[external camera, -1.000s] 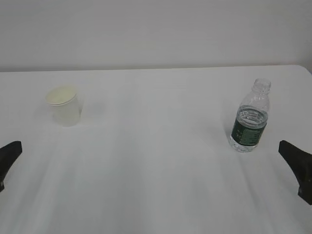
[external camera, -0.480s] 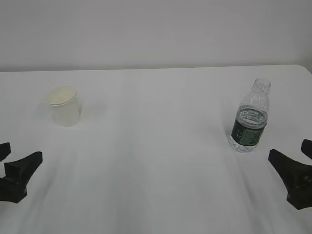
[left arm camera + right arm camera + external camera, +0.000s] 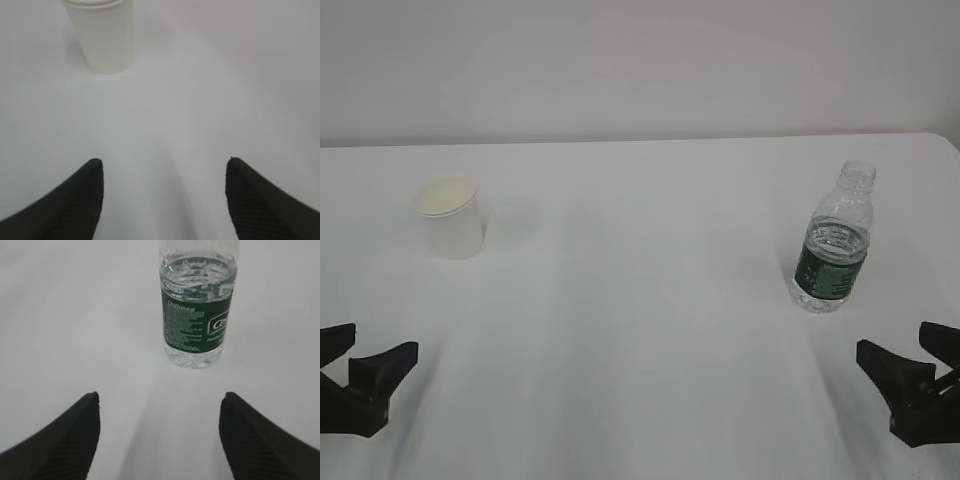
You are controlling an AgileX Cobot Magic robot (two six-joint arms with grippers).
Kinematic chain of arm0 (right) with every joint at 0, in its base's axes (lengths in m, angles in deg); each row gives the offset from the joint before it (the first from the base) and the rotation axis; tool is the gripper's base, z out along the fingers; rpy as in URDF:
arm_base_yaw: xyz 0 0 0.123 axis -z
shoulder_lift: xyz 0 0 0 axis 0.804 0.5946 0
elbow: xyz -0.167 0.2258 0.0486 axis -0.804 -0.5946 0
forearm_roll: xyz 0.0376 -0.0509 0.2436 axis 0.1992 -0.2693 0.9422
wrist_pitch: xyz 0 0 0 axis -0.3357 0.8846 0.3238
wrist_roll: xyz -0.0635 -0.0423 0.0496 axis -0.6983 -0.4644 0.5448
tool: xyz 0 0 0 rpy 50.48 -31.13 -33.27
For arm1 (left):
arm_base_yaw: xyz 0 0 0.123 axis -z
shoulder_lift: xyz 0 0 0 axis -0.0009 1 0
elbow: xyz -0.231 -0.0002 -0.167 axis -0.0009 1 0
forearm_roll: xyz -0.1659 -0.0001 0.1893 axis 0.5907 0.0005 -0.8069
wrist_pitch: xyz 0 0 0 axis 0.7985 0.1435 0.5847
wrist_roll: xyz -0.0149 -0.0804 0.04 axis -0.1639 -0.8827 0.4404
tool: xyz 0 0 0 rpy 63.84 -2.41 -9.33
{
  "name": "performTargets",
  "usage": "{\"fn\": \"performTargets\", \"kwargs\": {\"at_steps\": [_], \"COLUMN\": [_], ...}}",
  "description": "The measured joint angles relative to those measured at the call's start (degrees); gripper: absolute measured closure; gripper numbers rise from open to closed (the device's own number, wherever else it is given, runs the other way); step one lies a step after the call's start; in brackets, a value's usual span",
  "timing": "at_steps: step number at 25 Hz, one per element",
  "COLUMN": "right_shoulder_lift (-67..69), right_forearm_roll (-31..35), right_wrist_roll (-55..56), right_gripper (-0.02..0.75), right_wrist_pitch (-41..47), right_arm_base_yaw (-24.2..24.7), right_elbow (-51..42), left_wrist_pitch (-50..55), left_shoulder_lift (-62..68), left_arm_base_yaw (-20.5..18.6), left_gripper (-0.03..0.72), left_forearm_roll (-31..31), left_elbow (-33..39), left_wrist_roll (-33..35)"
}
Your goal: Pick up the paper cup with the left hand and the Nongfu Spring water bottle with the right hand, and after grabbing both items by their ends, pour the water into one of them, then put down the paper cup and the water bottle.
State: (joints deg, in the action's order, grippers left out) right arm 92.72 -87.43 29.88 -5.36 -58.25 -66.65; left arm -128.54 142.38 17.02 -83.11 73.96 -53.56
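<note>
Nearest the camera in the exterior view, the left hand (image 3: 355, 375) sits low at the bottom-left corner over the white table (image 3: 640, 330), only its two black fingertips showing. Its jaws are spread wide with nothing between them; in the left wrist view the left hand (image 3: 162, 172) frames bare tabletop between its two dark ribbed fingertips (image 3: 75, 200). At the bottom-right corner the right hand (image 3: 910, 375) likewise shows just its black fingertips, also parted wide and empty. From the right wrist view the right hand (image 3: 160, 407) has its fingertips (image 3: 250, 435) on either side of open table.

Farther back on the right, the water bottle (image 3: 835, 240) stands upright and capless on the table, well apart from the right hand. The right wrist view shows the water bottle (image 3: 197, 315) directly ahead of the gap, slightly right of centre (its dark green label carries white print too small to read). The water (image 3: 198, 270) reaches above the top of the label band.

Farther back on the left, the paper cup (image 3: 450, 217) stands upright, mouth up, cream inside showing. In the left wrist view the paper cup (image 3: 106, 37) lies ahead and left of the gap's centre, its rim cut off by the top edge. Cup and bottle are well apart, on opposite sides of the table. Behind the table's far edge rises a plain pale wall (image 3: 640, 65).
</note>
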Motion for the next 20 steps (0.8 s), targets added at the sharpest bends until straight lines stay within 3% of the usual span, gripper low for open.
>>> {"fn": "performTargets", "kwargs": {"at_steps": [14,20], "right_shoulder_lift": [0.1,0.2], "right_forearm_roll": [1.37,1.81], "right_wrist_roll": [0.0,-0.1], "right_gripper": [0.166,0.109], "right_wrist_pitch": [0.0,-0.11], "right_arm_base_yaw": [0.0,0.0], "right_elbow": [3.25,4.04], "left_wrist_pitch": [-0.12,-0.12], "left_shoulder_lift": [0.0,0.05], "left_arm_base_yaw": [0.0,0.0], "left_gripper": [0.076,0.075], "left_forearm_roll": [0.45,0.56], "left_elbow": [-4.12,-4.36], "left_wrist_roll": [0.1,0.1]}}
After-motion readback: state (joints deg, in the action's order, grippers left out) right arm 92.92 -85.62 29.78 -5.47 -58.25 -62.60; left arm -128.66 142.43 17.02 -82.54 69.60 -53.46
